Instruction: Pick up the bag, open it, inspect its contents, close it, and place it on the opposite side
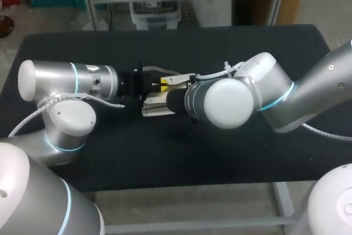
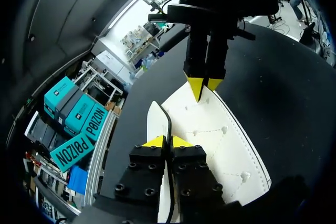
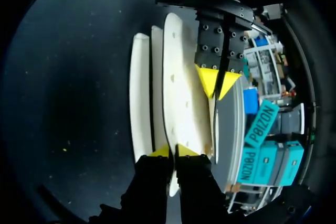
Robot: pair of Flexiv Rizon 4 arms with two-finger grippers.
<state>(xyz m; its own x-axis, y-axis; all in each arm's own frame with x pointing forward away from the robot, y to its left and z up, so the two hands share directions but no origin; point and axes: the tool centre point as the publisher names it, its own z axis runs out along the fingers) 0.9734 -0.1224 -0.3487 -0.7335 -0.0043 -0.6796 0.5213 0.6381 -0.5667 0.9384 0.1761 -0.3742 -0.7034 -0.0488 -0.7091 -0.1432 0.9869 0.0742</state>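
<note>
The white bag was held over the middle of the desk, well away from every edge; whether it rested on the surface or was kept just clear of it could not be told. It was gripped at two opposite ends. The left hand was pressed together on one end, with a thin black strip of the bag caught between its fingers. The right hand was pinched on the far end, tips nearly touching

The step was judged to be work at the bag's mouth, opening or closing. For this to be done well, both pinches would have to be kept firm and one panel eased from the other slowly, so that neither end is slipped or torn

No writing could be made out on the bag itself
</note>
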